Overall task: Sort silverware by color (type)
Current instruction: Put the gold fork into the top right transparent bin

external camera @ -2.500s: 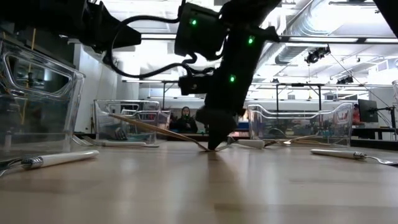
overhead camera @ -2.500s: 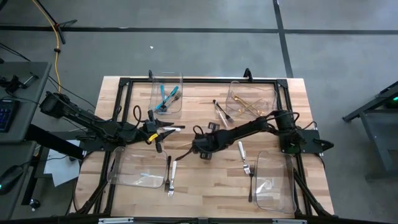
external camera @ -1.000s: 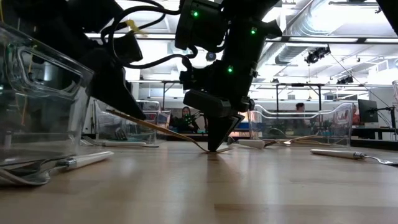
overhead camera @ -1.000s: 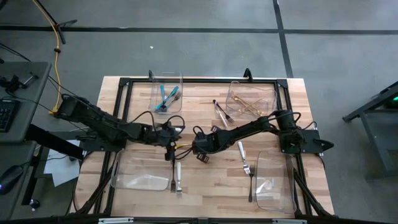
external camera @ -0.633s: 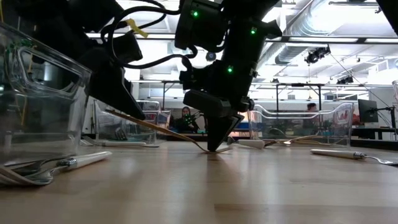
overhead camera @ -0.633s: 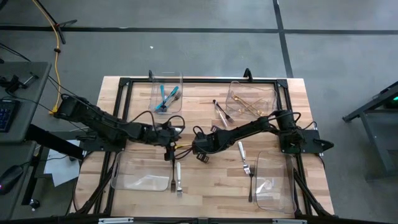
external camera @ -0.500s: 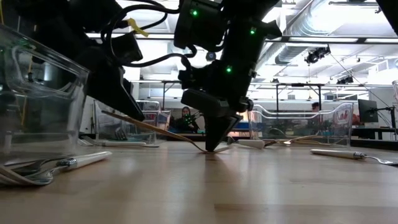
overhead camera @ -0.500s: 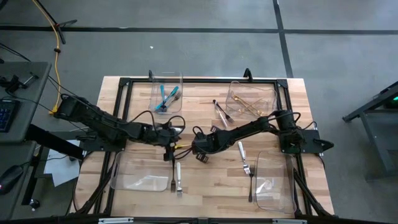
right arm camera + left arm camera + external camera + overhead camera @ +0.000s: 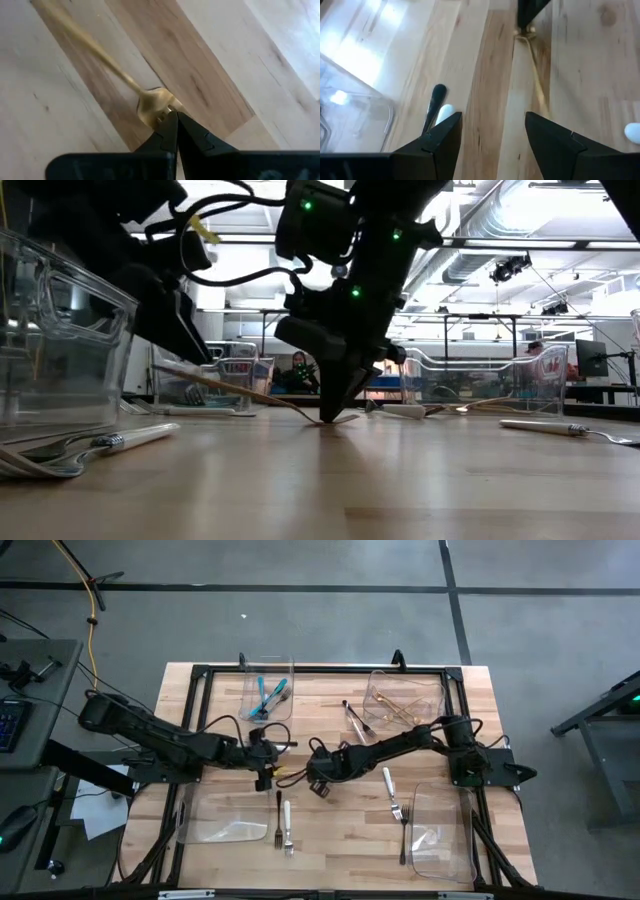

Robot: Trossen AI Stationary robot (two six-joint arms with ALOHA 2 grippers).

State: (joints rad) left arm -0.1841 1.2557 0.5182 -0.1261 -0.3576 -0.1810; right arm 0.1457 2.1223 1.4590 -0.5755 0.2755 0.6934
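Since a few seconds ago the left gripper has come down toward the gold fork. Overhead, the gold fork lies mid-table. Left wrist: fingers spread wide. Right wrist: right gripper pinches its tines; thin, slippery, best gripped mid-handle.

We can see the gold fork's tines, pinched in the right gripper; its handle blurs out between the left gripper's fingers.
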